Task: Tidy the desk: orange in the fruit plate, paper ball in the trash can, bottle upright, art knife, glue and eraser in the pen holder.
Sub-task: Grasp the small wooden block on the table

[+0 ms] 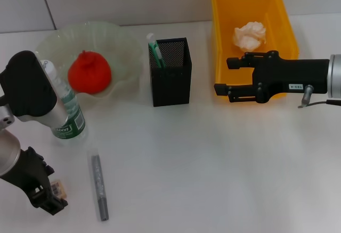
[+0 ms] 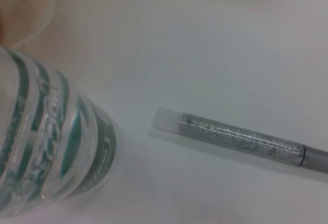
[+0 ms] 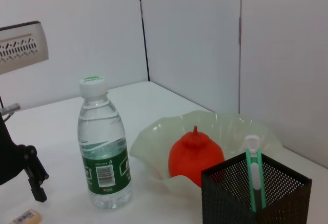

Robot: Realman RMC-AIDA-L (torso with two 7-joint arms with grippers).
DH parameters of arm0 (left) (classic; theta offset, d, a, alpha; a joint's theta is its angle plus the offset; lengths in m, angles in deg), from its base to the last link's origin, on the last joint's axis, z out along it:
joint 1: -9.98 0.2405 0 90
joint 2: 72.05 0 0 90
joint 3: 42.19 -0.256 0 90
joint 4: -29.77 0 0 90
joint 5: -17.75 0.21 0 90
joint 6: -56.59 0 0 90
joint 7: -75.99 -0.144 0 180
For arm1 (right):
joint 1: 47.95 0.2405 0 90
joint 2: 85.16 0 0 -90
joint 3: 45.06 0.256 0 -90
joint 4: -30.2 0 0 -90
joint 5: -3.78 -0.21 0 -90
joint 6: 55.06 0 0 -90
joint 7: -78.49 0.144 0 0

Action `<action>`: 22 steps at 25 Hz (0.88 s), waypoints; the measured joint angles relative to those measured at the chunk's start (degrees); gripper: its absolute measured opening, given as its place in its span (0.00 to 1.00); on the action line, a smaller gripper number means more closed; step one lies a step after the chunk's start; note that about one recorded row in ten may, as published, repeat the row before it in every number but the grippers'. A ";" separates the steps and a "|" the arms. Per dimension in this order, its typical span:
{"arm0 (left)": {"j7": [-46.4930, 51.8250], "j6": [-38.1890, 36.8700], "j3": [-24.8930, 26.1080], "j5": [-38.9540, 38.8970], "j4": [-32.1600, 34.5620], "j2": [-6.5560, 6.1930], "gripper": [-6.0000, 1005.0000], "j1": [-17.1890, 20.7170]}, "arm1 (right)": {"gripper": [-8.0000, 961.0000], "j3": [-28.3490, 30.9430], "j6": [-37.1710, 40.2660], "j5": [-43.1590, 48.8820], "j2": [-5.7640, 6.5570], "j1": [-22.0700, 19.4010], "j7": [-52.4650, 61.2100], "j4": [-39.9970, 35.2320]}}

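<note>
1. Orange (image 1: 89, 72) sits in the fruit plate (image 1: 123, 43); paper ball (image 1: 249, 34) lies in the yellow trash can (image 1: 221, 30).
2. Bottle (image 1: 64, 105) stands upright on the desk (image 1: 213, 158), beside the plate.
3. Green art knife (image 1: 155, 50) stands in the pen holder (image 1: 170, 73).
4. Glue (image 1: 99, 186) lies flat on the desk; eraser (image 1: 57, 189) lies near it.
5. We see the left tool (image 1: 47, 198) touching the eraser; its grip is open.
6. Right tool (image 1: 224, 76) hovers released by the can's front.
</note>
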 joint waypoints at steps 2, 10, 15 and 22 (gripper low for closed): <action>0.08 0.20 -0.46 0.00 -0.34 0.00 0.78 -0.02 | 0.80 0.00 -0.02 0.00 0.00 0.00 0.00 0.06; 0.76 0.80 -1.17 0.79 -2.26 0.00 0.78 -0.76 | 0.80 0.00 -0.02 0.01 0.00 0.00 -0.18 0.12; 0.76 0.89 -1.17 0.79 -2.25 0.00 0.78 -0.79 | 0.80 0.00 -0.01 0.09 0.00 0.00 -0.18 0.11; 0.83 0.88 -1.16 0.79 -1.99 0.00 0.78 -1.01 | 0.80 0.00 0.12 0.24 0.00 0.00 -0.18 0.11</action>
